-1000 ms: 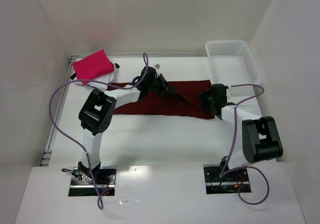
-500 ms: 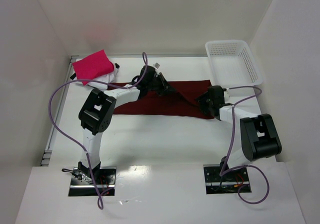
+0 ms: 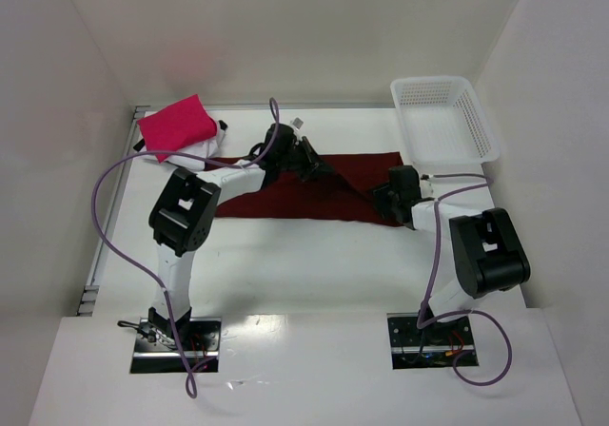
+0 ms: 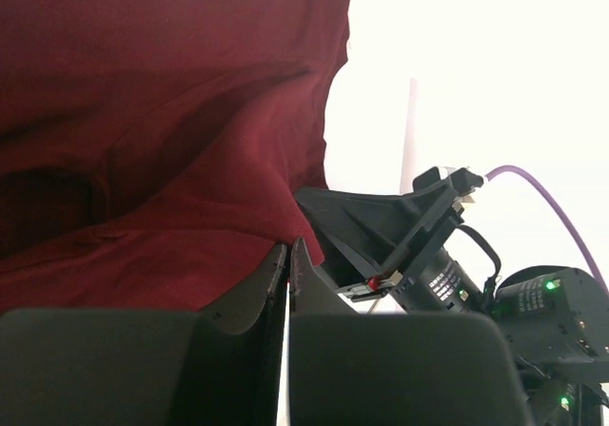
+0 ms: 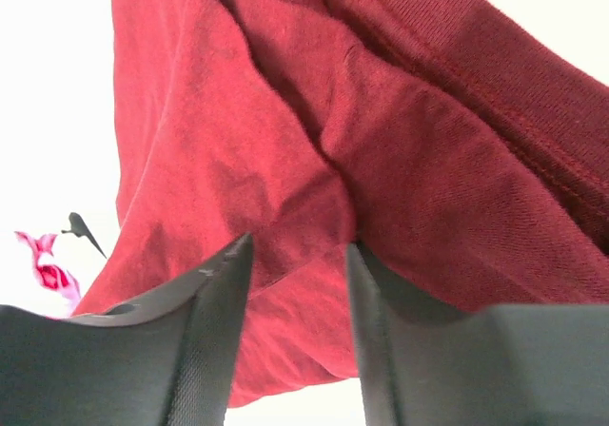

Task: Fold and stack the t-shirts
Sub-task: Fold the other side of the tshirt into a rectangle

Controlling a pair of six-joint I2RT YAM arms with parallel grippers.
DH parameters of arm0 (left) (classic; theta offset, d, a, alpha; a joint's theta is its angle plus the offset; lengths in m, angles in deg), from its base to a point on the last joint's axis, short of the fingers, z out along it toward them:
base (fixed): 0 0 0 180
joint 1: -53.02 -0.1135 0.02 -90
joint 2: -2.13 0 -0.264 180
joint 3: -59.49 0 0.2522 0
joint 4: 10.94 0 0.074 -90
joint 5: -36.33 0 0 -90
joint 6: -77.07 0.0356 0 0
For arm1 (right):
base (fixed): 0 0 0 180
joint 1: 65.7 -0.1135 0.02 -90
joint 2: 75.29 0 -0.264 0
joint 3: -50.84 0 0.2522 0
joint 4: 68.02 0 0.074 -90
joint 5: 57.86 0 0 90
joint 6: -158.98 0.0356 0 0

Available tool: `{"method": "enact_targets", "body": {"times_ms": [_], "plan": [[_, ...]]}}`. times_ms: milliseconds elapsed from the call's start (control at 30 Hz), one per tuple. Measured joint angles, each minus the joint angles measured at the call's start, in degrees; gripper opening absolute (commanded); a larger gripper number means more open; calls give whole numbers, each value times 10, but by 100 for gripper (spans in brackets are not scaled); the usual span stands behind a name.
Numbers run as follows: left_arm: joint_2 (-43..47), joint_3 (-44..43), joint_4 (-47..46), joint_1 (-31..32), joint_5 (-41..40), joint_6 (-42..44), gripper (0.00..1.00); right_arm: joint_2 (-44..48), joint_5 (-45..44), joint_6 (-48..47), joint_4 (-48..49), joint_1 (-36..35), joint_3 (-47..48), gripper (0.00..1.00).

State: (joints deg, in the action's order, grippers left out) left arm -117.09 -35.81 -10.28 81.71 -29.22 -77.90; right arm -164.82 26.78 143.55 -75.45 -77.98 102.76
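Observation:
The dark maroon t-shirt (image 3: 285, 196) lies across the middle of the table as a long folded strip, and fills the left wrist view (image 4: 162, 103) and the right wrist view (image 5: 447, 169). My left gripper (image 3: 318, 171) (image 4: 287, 246) is shut on a raised fold of it near its far edge. My right gripper (image 3: 384, 198) (image 5: 298, 247) is open at the shirt's right end, with a ridge of maroon cloth between its jaws. The bright pink-red t-shirt (image 3: 176, 125), folded small, rests on the white t-shirt (image 3: 207, 146) at the far left.
A white plastic mesh basket (image 3: 447, 118) stands at the far right corner. White walls close in the table on the left, back and right. The right arm's wrist (image 4: 428, 245) shows close by in the left wrist view.
My right gripper has moved left and a little farther into the shirt's right end, its elbow swinging left. My left gripper has held almost still on the fold.

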Motion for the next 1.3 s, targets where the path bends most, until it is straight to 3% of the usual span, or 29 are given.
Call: {"method": "enact_targets", "body": {"times_ms": [100, 267, 367, 633, 900, 967, 1000, 1033, 1067, 1100, 1200, 1300], "plan": [[0, 0, -6, -4, 3, 0, 0, 0, -18, 15, 1, -1, -1, 36], [0, 3, -11, -17, 10, -1, 0, 0, -40, 27, 1, -1, 0, 9], [0, 3, -13, -23, 14, -5, 0, -1, -45, 29, 1, -1, 2, 0], [-4, -2, -14, -37, 27, -10, 0, -38, -63, 1, -1, -1, 69, 0], [-57, -83, 17, -52, 30, 8, 1, -80, -71, -41, 1, 8, 160, 0], [-65, -96, 33, -57, 27, 19, 15, -84, -72, -51, 1, 14, 171, 1], [-69, -104, 41, -59, 25, 23, 31, -87, -73, -55, 2, 17, 176, 4], [-73, -112, 48, -62, 23, 29, 47, -90, -73, -60, 2, 22, 183, 10], [-77, -119, 55, -66, 20, 35, 57, -96, -72, -65, 3, 26, 191, 29], [-79, -123, 61, -70, 17, 37, 70, -104, -69, -70, 6, 30, 202, 38], [-80, -125, 76, -81, 4, 48, 84, -129, -60, -87, 12, 37, 229, 57], [-80, -125, 88, -91, -6, 56, 90, -136, -50, -104, 14, 39, 237, 62]]}}
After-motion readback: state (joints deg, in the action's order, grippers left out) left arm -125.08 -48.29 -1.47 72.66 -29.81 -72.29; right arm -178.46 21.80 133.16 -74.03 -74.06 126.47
